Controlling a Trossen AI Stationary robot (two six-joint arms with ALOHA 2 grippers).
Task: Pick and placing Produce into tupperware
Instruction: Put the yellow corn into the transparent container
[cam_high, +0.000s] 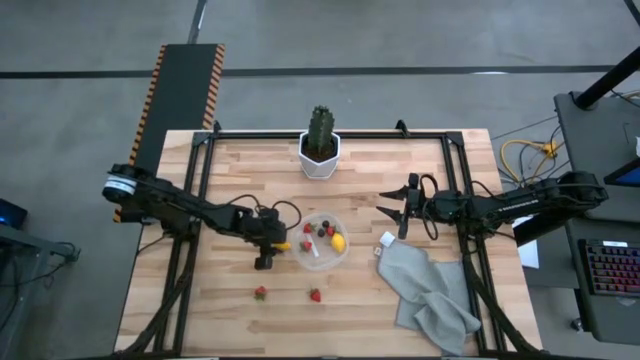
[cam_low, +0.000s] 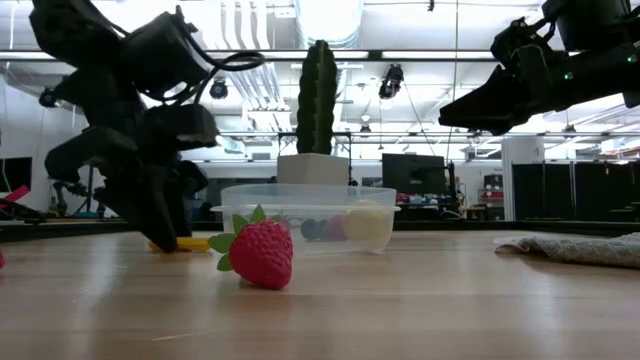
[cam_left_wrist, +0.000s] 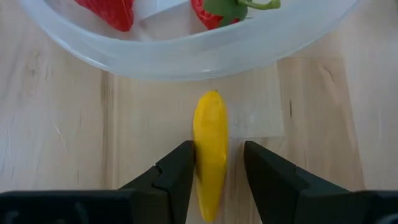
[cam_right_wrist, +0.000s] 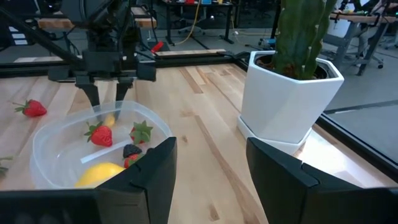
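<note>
The clear round tupperware (cam_high: 322, 258) sits mid-table and holds strawberries, a yellow lemon (cam_high: 338, 242) and a dark berry. A small yellow-orange piece (cam_left_wrist: 210, 149) lies flat on the wood just left of its wall. My left gripper (cam_high: 268, 252) points down at the table, open, with one finger on each side of that piece. Two red strawberries (cam_high: 260, 293) (cam_high: 315, 295) lie on the table nearer the front edge. My right gripper (cam_high: 395, 212) hangs open above the table, right of the tupperware, holding nothing. My left gripper comes from above with its fingers along the yellow-orange piece. One finger (cam_left_wrist: 180, 171) stands right against the piece's side (cam_left_wrist: 199, 155), and I cannot tell whether it touches. The other finger (cam_left_wrist: 261, 171) is clearly apart. The piece lies flat on the table.
A tall green cactus in a white hexagonal pot (cam_high: 320, 152) stands at the far edge behind the tupperware. A crumpled grey cloth (cam_high: 430, 292) lies on the table's right near part. Bare wood shows along the left and the near edge.
</note>
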